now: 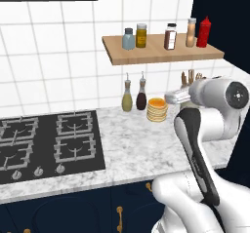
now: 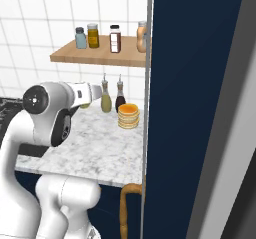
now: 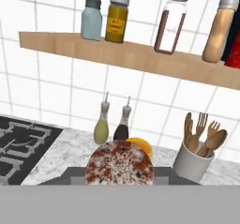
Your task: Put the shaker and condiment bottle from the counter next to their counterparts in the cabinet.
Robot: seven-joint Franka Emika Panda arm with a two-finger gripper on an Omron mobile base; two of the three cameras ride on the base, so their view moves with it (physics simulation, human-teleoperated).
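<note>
My gripper (image 3: 119, 175) is shut on the shaker (image 3: 119, 166), whose round speckled reddish-brown and white cap sits low in the hand view. From the right base view the shaker's yellow-green body (image 2: 86, 105) peeks out under the hand (image 2: 95, 91), held above the counter (image 2: 100, 148). The gripper (image 1: 172, 98) hangs below the cabinet (image 1: 161, 54), a light-wood shelf. On the shelf stand a pale blue jar (image 1: 128, 39), a yellow jar (image 1: 141, 35) and a red squeeze bottle (image 1: 204, 32). The orange-tan condiment bottle (image 1: 191, 32) stands right beside the red one.
A brown jar with a white label (image 1: 170, 36) stands mid-shelf. On the counter by the wall are two spouted oil bottles (image 1: 127, 98) (image 1: 141, 96), a stack of pancakes (image 1: 157, 109) and a utensil holder (image 3: 193, 162). A gas hob (image 1: 49, 144) lies left; a dark navy panel (image 2: 195, 108) stands right.
</note>
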